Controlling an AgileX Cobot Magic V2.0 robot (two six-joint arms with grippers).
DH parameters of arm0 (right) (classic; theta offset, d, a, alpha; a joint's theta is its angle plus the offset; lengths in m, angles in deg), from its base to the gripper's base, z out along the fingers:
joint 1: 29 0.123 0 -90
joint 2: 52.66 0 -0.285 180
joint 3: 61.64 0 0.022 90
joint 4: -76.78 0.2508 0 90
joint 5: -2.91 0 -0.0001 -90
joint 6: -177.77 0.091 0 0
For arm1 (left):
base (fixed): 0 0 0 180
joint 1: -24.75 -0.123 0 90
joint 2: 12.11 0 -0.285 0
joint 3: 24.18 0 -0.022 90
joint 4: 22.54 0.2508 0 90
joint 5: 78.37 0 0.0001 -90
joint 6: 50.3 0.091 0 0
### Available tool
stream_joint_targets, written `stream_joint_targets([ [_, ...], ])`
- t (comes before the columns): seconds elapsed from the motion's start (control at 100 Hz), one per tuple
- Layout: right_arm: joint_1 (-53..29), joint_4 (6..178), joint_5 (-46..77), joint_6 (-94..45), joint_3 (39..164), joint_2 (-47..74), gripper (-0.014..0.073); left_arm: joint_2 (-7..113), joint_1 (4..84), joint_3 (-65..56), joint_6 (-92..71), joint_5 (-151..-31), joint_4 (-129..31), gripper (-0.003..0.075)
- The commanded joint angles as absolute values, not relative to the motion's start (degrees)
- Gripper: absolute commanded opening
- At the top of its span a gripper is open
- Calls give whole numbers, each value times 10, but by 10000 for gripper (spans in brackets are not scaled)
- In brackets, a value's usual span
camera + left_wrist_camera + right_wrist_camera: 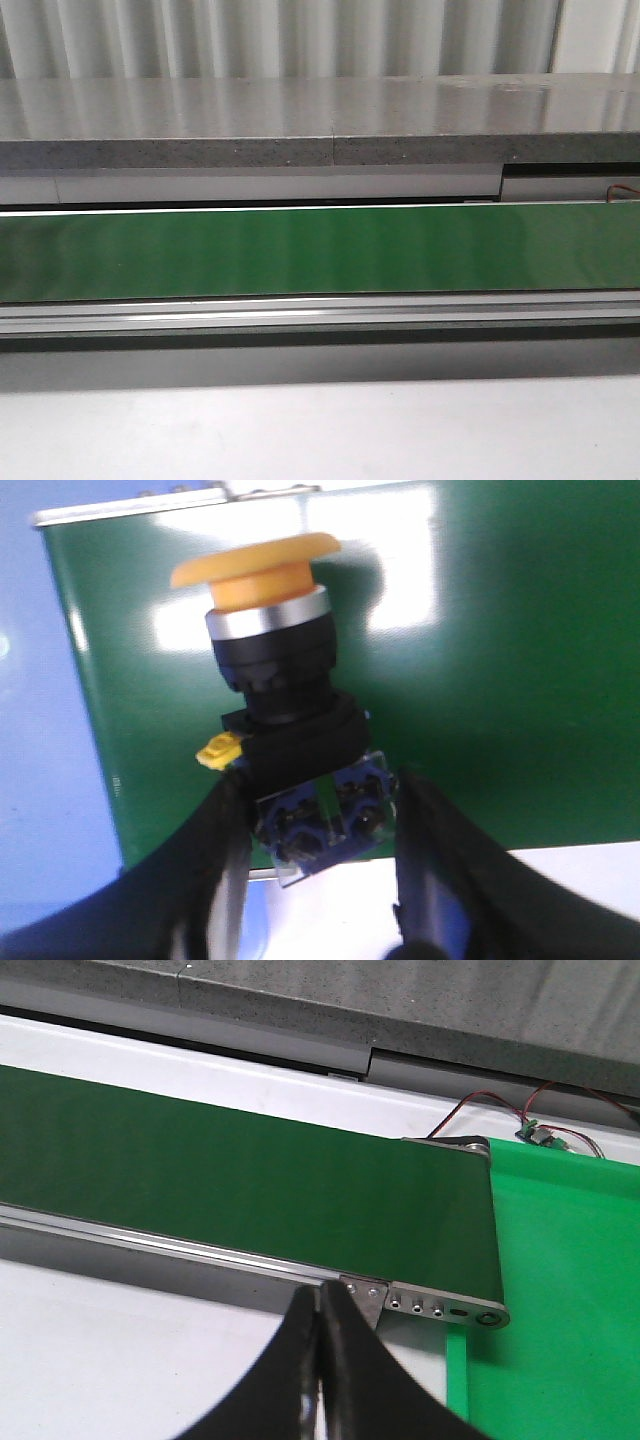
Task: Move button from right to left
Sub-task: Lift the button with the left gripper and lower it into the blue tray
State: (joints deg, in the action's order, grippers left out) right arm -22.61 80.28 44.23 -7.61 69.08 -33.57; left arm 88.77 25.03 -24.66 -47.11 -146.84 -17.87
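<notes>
Button pinched by the blue-and-clear contact block between the fingers of the left end effector, yellow-orange cap pointing away from the wrist, held over the green conveyor belt near its end. Right end effector pressed together, gripping nothing, poised by the belt's metal side rail. Neither arm visible in the front view, only belt and grey tabletop.

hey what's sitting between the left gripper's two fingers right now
The button. In the left wrist view, its blue-and-clear contact block sits between the left gripper's black fingers, yellow cap pointing away over the green belt.
</notes>
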Motion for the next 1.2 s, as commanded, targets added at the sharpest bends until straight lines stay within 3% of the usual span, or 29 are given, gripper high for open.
stream_joint_targets([
  [0.0,-225,802,399,-80,703,-330,-66,861,218,-263,-423,-1464,-166,-20],
  [0.5,-225,802,399,-80,703,-330,-66,884,102,-263,-411,-1418,-77,-20],
  [1.19,-225,802,399,-80,703,-330,-66,1031,91,-263,-411,-1397,-27,-20],
])
